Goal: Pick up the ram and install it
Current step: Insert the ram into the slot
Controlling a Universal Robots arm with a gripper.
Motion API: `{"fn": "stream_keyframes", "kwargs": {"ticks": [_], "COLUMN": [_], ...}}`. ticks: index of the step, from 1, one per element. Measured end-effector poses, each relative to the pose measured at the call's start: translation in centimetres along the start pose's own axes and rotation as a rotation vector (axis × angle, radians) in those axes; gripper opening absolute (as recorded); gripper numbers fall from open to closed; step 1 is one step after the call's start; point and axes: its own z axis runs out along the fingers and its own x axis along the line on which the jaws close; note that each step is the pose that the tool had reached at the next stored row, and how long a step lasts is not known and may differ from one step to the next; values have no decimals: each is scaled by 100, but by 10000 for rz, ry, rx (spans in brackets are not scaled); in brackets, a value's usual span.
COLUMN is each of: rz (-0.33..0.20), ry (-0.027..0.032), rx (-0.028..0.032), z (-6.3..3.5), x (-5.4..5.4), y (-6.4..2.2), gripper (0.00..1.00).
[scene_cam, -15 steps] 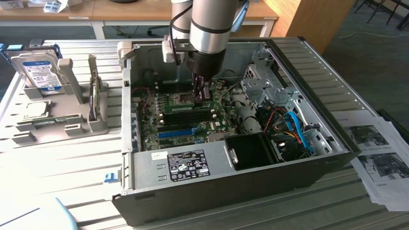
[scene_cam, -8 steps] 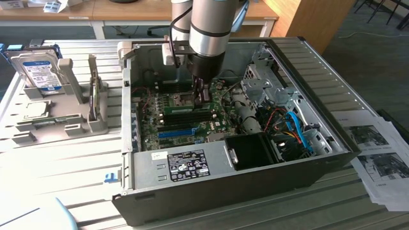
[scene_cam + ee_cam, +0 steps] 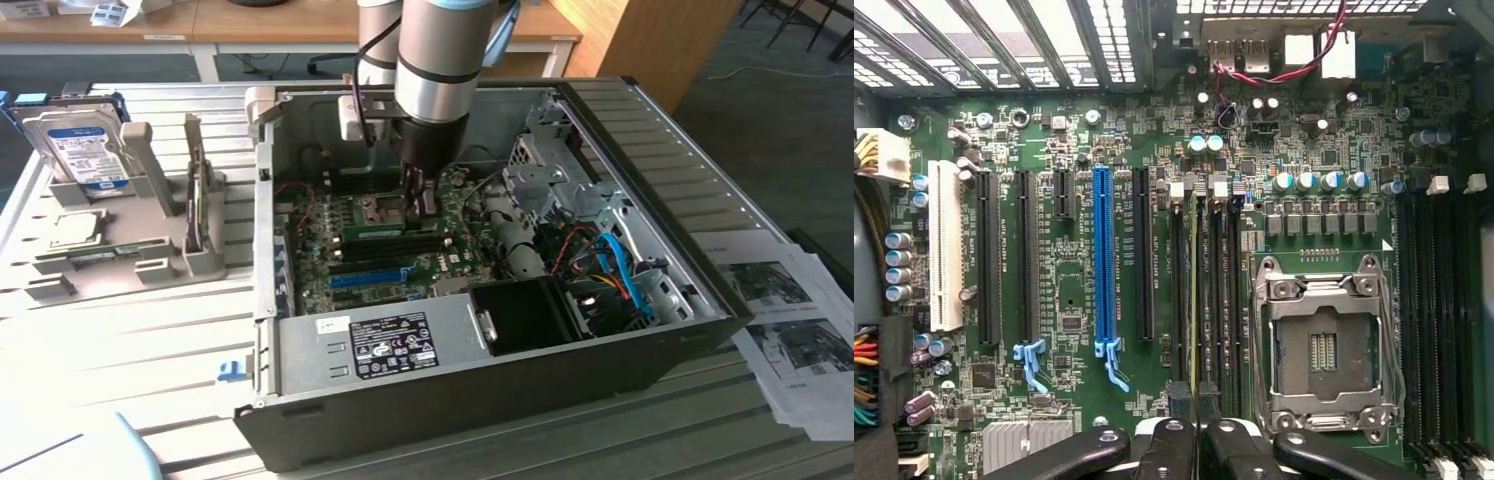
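Observation:
The ram (image 3: pixel 1194 290) shows edge-on as a thin green strip, standing in line with one of the black memory slots beside the CPU socket (image 3: pixel 1324 350). My gripper (image 3: pixel 1194 405) is shut on it, one black fingertip on each side of its near end. In the exterior view, the arm reaches straight down into the open computer case (image 3: pixel 694 300). There the gripper (image 3: pixel 424 212) sits low over the motherboard, and the ram (image 3: pixel 374 229) shows as a green stick running toward the exterior view's left. I cannot tell whether the stick is fully seated in its slot.
Black expansion slots and a blue one (image 3: pixel 1104 260) lie beside the memory slots. A hard drive (image 3: pixel 80 150) stands in a grey holder on the table at the exterior view's left. A black fan shroud (image 3: pixel 527 315) and cables crowd the case's right side. Papers (image 3: pixel 787 330) lie outside it.

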Motion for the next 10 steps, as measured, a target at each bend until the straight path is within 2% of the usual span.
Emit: {"fn": "stream_keyframes", "kwargs": {"ticks": [10], "rz": [34], "ry": [0], "rx": [1], "z": [29], "x": [1], "y": [-1], "gripper": [11]}}
